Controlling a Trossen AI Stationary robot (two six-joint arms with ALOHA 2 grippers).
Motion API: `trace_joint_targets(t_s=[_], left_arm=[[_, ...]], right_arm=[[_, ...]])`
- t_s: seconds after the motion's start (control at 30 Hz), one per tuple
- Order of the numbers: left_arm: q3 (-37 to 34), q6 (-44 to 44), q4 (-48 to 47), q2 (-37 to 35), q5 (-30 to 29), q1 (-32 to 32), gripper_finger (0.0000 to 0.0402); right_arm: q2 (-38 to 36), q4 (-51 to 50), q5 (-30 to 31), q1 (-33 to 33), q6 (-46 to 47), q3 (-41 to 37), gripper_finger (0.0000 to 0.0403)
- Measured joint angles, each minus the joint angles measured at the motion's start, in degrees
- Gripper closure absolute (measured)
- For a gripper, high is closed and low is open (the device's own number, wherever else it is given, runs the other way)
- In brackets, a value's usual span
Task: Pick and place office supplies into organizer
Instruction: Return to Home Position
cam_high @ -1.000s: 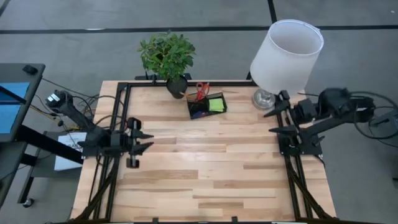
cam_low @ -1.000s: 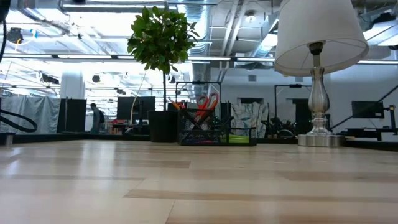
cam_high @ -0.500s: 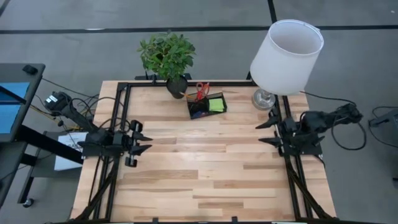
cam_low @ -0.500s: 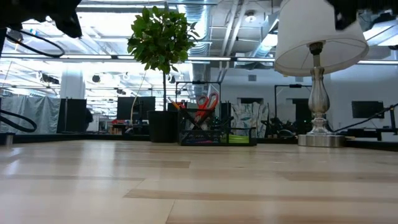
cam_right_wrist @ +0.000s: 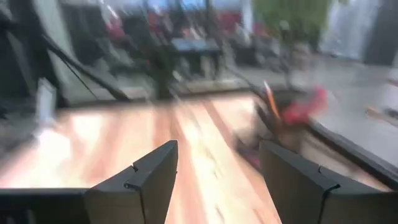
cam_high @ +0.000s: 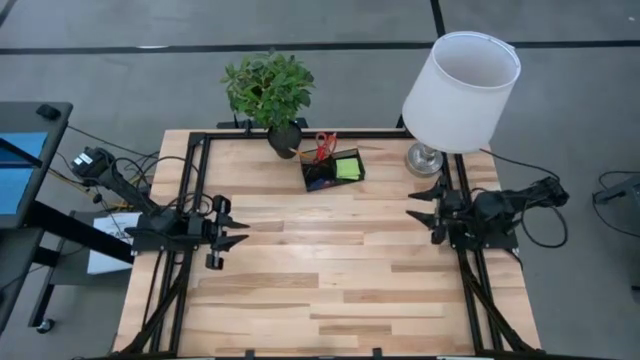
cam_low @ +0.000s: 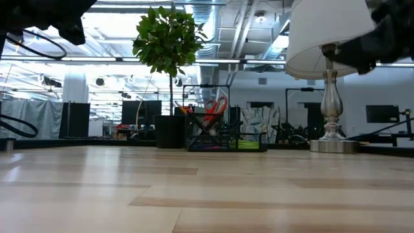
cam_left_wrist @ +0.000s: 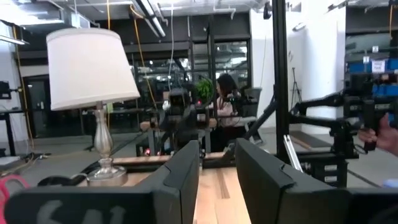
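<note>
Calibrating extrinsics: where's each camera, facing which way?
High: overhead, straight down on table; shows left pincer and right pincer, both open.
Low: tabletop height, facing organizer and lamp; dark arm parts at top corners.
Left wrist: past own fingers toward lamp.
Right wrist: past own fingers toward scissors.
Shared: high and low both see organizer.

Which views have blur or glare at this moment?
Right wrist view: scene smeared, scissors just a red streak, only the right tool crisp. Low view: backlit, ceiling lights glaring, organizer nearly a silhouette. High and left wrist views: evenly lit, no smear.
</note>
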Motion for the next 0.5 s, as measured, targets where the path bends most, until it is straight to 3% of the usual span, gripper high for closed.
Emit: trace_joint_targets(t_s=[0.37,0.5], left_arm=[[-0.07,-1.39,-3.39,-0.06,-0.48,0.00,0.0303],[-0.08,-1.40,-6.05,-0.04,-0.48,0.00,0.0303]], right_arm=[[-0.50,-4.16,1.34,-1.38,2.57,0.02,0.0178],[-0.33,-7.54,-1.97,-1.26,2.69,0.01,0.0178]])
